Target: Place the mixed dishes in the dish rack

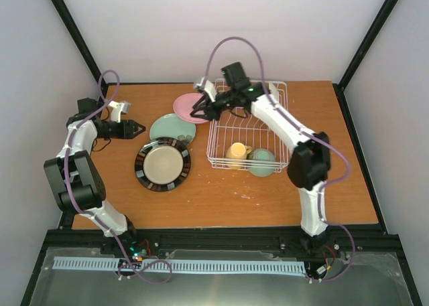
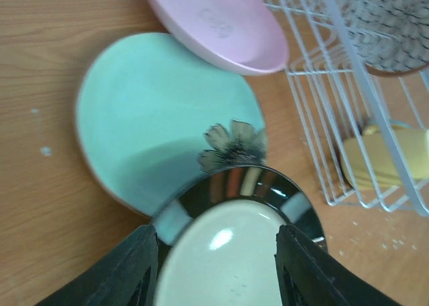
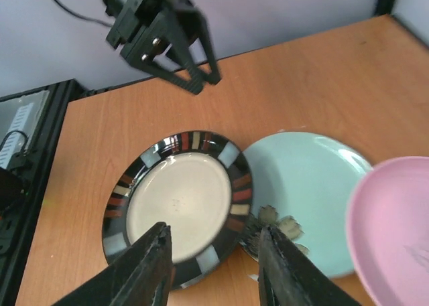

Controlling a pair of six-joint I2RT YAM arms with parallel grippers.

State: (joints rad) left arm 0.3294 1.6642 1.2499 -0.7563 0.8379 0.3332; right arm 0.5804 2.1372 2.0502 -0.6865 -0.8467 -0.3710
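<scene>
Dishes sit partly on the table and partly in the dish rack. At the left, the left gripper hovers with fingers apart and empty. Just right of it lie the cream plate with dark rim, nearer, and the mint green plate, which it overlaps. The pink plate lies farther back, against the rack's left side. Beside it, the right gripper is partly open, holding nothing. In the rack's near end rest the yellow mug and, to its right, the pale green bowl.
</scene>
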